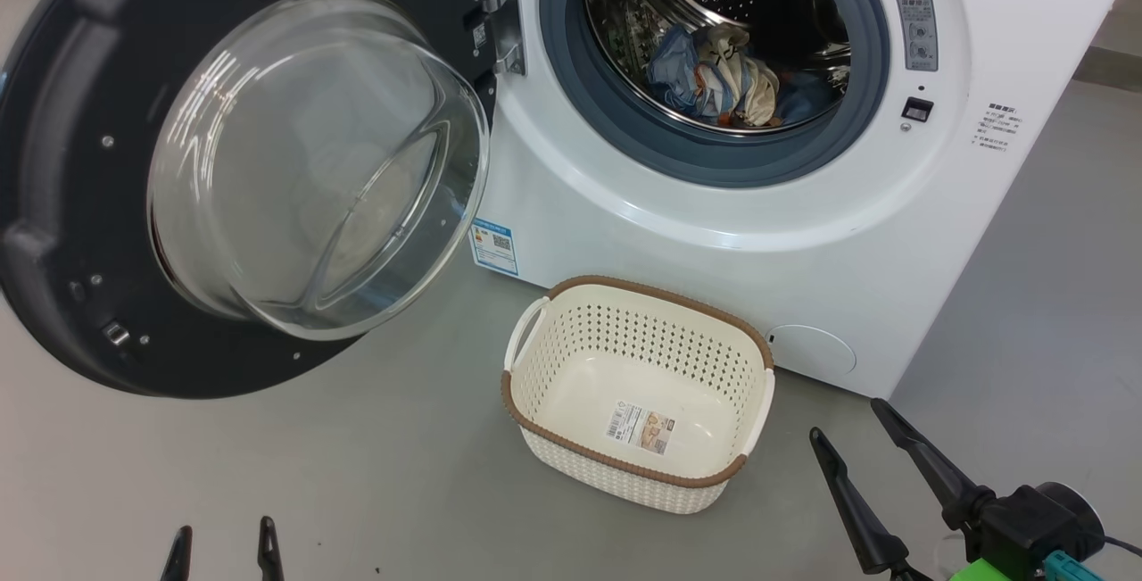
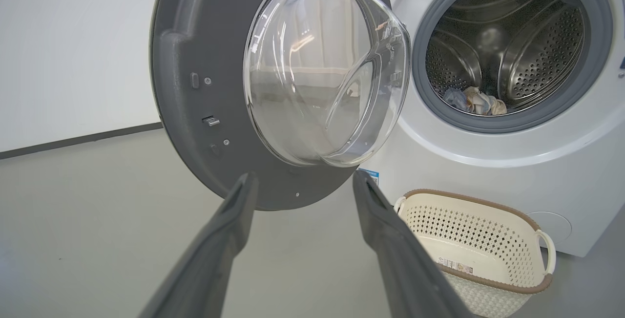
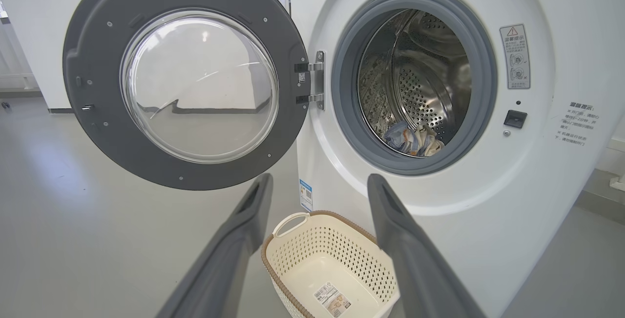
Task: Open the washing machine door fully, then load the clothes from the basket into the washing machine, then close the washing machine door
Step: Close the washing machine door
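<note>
The left hand (image 1: 223,545) hangs low over the floor (image 1: 357,465), its two dark fingers spread and holding nothing. In its own wrist view it looks at the lower rim of the washing machine door (image 1: 53,206). The right hand (image 1: 848,420) is likewise spread and empty, just to the right of the basket (image 1: 638,291).

The basket sits on the floor close against the front of the washing machine (image 1: 624,224), with only the label on its bottom showing. The clothes (image 1: 723,77) lie in a soft heap at the bottom of the steel drum, behind the grey-blue seal. Loading looks done, so closing the door is probably what remains.

The door stands swung wide on its hinge (image 1: 504,14), inner face and bulging glass bowl (image 1: 312,161) turned towards the robot. It should handle as a rigid, fairly heavy slab that swings only about that hinge. The glass is smooth, curved and breakable, so a poor place to press. The dark rim at the free edge, far from the hinge, gives the most leverage; it may be slick, so a flat push from behind probably suits better than a pinch.
</note>
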